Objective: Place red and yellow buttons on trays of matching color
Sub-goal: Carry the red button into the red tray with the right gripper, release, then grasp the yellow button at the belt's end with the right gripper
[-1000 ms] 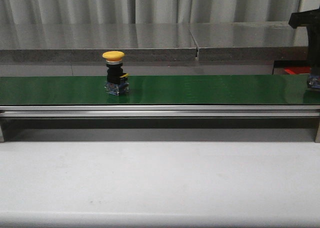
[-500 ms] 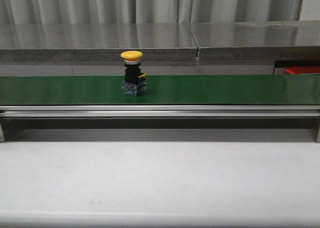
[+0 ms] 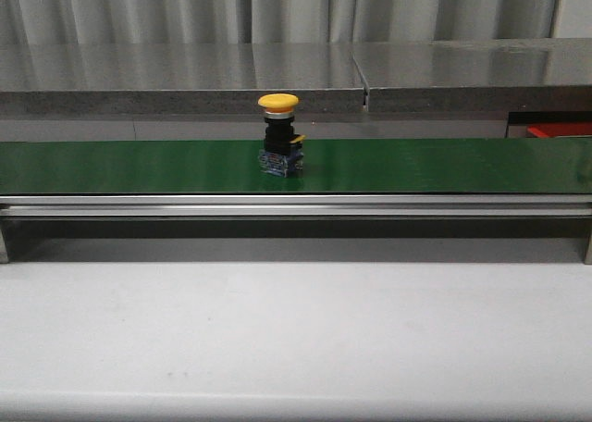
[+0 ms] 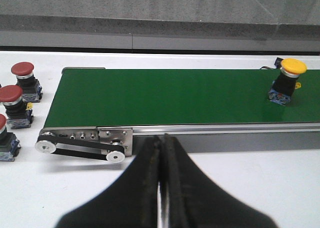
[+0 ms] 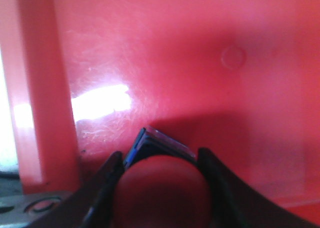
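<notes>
A yellow button (image 3: 279, 135) stands upright on the green conveyor belt (image 3: 416, 165) near its middle; it also shows in the left wrist view (image 4: 286, 81). My left gripper (image 4: 160, 139) is shut and empty, above the white table in front of the belt's end. My right gripper (image 5: 160, 156) is shut on a red button (image 5: 160, 188), held just above the floor of the red tray (image 5: 210, 63). A corner of that red tray (image 3: 561, 130) shows at the far right behind the belt. Neither arm shows in the front view. No yellow tray is in view.
Three red buttons (image 4: 22, 76) stand on the white table beside the belt's end roller (image 4: 80, 143). A grey stone ledge (image 3: 185, 80) runs behind the belt. The red tray's raised rim (image 5: 37, 88) is beside my right gripper.
The yellow button has ridden the belt to the right, from left of centre to near the middle. My right arm, seen at the far right a second ago, has left the front view.
</notes>
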Robot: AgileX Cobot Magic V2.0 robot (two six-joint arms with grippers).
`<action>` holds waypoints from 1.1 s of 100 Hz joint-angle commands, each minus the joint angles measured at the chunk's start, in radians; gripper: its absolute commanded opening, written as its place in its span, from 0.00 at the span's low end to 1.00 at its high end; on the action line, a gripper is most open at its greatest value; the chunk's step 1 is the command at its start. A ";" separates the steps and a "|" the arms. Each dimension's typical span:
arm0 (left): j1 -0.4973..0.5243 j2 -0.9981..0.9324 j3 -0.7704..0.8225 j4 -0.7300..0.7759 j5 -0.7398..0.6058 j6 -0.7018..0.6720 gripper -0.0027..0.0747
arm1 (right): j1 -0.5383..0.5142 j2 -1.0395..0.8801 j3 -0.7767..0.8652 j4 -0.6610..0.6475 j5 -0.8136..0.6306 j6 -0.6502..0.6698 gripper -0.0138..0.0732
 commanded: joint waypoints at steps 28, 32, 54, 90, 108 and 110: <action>-0.008 0.006 -0.027 -0.017 -0.081 -0.002 0.01 | -0.009 -0.057 -0.037 -0.024 -0.041 -0.025 0.59; -0.008 0.006 -0.027 -0.017 -0.081 -0.002 0.01 | -0.009 -0.059 -0.041 -0.024 -0.040 -0.025 0.69; -0.008 0.006 -0.027 -0.017 -0.081 -0.002 0.01 | -0.009 -0.071 -0.127 -0.045 0.035 -0.025 0.82; -0.008 0.006 -0.027 -0.017 -0.081 -0.002 0.01 | -0.007 -0.241 -0.135 -0.009 0.138 -0.025 0.78; -0.008 0.006 -0.027 -0.017 -0.081 -0.002 0.01 | 0.016 -0.340 -0.125 0.026 0.186 -0.033 0.78; -0.008 0.006 -0.027 -0.017 -0.081 -0.002 0.01 | 0.020 -0.354 -0.121 0.026 0.186 -0.034 0.78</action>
